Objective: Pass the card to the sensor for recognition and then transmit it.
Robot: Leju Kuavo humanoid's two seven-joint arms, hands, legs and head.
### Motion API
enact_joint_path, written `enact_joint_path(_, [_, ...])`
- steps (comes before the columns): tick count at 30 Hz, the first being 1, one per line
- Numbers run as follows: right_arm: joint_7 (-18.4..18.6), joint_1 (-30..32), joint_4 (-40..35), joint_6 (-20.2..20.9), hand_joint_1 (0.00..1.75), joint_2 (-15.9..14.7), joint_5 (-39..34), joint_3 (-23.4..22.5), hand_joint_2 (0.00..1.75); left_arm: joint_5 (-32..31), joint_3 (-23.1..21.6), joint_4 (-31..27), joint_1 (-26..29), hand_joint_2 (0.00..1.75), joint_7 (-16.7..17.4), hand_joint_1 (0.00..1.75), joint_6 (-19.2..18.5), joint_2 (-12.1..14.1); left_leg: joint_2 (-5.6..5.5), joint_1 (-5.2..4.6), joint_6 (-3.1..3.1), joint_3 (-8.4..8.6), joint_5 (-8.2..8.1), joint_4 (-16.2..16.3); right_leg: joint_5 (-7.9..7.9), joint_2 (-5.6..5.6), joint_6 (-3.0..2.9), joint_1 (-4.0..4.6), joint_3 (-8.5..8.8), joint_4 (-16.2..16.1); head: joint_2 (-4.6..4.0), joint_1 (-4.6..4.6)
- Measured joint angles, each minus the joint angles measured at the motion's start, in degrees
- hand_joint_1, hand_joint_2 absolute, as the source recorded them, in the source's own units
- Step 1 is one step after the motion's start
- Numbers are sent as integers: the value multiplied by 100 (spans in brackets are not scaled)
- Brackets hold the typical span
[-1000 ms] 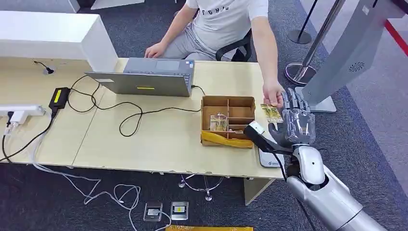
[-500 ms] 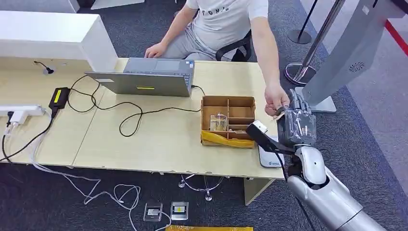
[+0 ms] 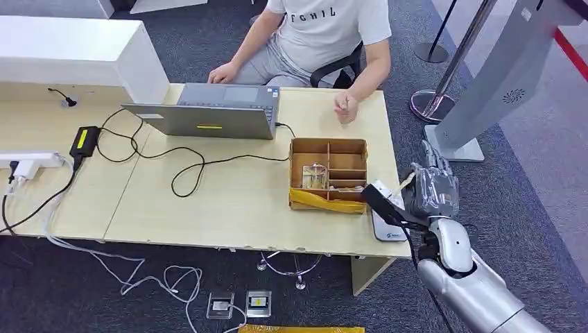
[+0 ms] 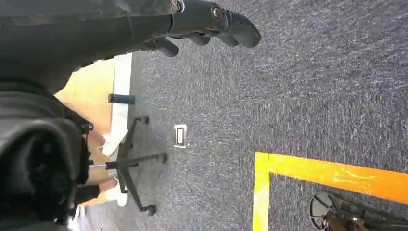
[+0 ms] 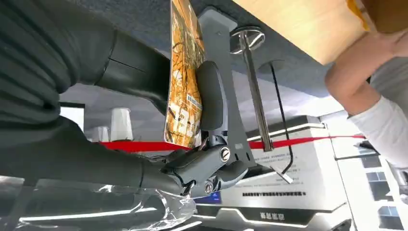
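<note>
A yellow patterned card [image 5: 185, 72] is pinched between the thumb and fingers of my right hand [image 3: 430, 189], off the table's right edge. In the head view only the card's [image 3: 404, 182] edge peeks out beside the hand. The sensor [image 3: 390, 227], a flat grey-white pad, lies on the table's front right corner, just left of and below the hand. My left hand [image 4: 207, 19] hangs over the carpet, fingers loose and holding nothing. The seated person's hand [image 3: 344, 107] rests at the table's far right.
A wooden divided box [image 3: 329, 173] with small items stands left of the sensor. A laptop [image 3: 208, 114] and cables lie further back and left. A grey gate post [image 3: 499, 76] and a stanchion base [image 3: 431, 105] stand on the carpet to the right.
The person let go of the card into my right hand and drew the arm back to the table's far side. My right hand closed on the card and sank a little nearer.
</note>
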Motion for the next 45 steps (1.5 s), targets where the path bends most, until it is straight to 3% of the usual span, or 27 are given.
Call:
enact_joint_path(16, [-306,227,686,-212,175,83,-592,162,175,-35,-7,0,-1,0,85,0,-20,28,1,0,0,-1,0,0,0,0,0,0,-1,0,0,0])
enact_joint_path(29, [-629,257,1248,-424,175,485,-981,304,175,-59,-107,-2,-4,0,-17,0,-18,28,2,0,0,-1,0,0,0,0,0,0,0,0,0,2])
enact_joint_path(33, [-754,257,1390,-568,175,582,-1073,326,175,-63,-116,-2,-3,0,88,0,-20,28,2,0,0,0,0,0,0,0,0,0,-1,0,0,2])
enact_joint_path(37, [-765,261,1499,-684,175,675,-1071,328,175,-68,-138,-4,-3,0,271,0,-55,26,2,0,0,2,0,0,0,0,0,0,0,0,0,0])
enact_joint_path(45, [-715,260,1585,-704,175,723,-935,330,175,-68,-149,-15,-2,0,299,0,-57,24,4,0,0,6,0,0,0,1,0,0,3,0,0,0])
